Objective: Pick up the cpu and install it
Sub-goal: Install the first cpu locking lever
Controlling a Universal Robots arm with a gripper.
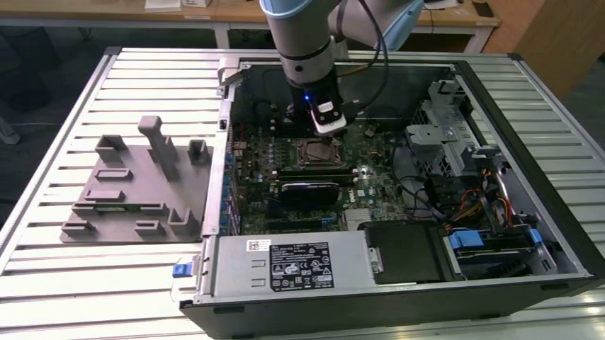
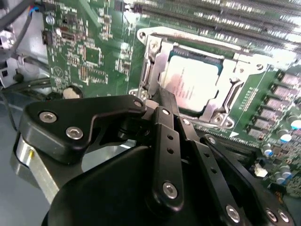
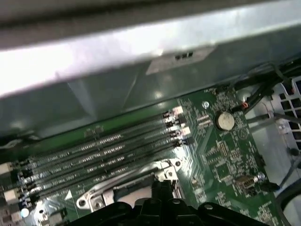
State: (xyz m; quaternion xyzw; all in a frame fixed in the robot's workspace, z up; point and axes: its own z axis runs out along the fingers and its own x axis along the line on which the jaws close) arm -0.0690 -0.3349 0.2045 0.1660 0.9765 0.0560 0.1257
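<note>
second wrist view: closest to the camera is the black gripper (image 2: 165,101), with its linkage bars and silver screws. whether its jaws are open or closed cannot be told. just past its tip lies one cpu (image 2: 193,81), a silver square, flat in the socket (image 2: 221,101) with the metal frame around it. the gripper's tip is very near the cpu's edge; whether it touches cannot be told. the green motherboard (image 2: 89,56) spreads out around the socket, with one round coin battery (image 2: 71,92) on it.

in the first wrist view, the black top of the gripper (image 3: 162,197) is nearest. behind it is one corner of the socket frame (image 3: 127,186). farther back run four long memory slots (image 3: 103,150), side by side. one coin battery (image 3: 224,121) sits off to the side. the grey case wall (image 3: 117,70) is farthest.

in the exterior view, one computer case (image 1: 557,234) lies open on the slatted table (image 1: 57,283). one grey tray (image 1: 132,191) sits on the exterior view's left of the case. the arm (image 1: 302,42) reaches down into the case, with the gripper (image 1: 328,127) just above the socket (image 1: 317,151).
</note>
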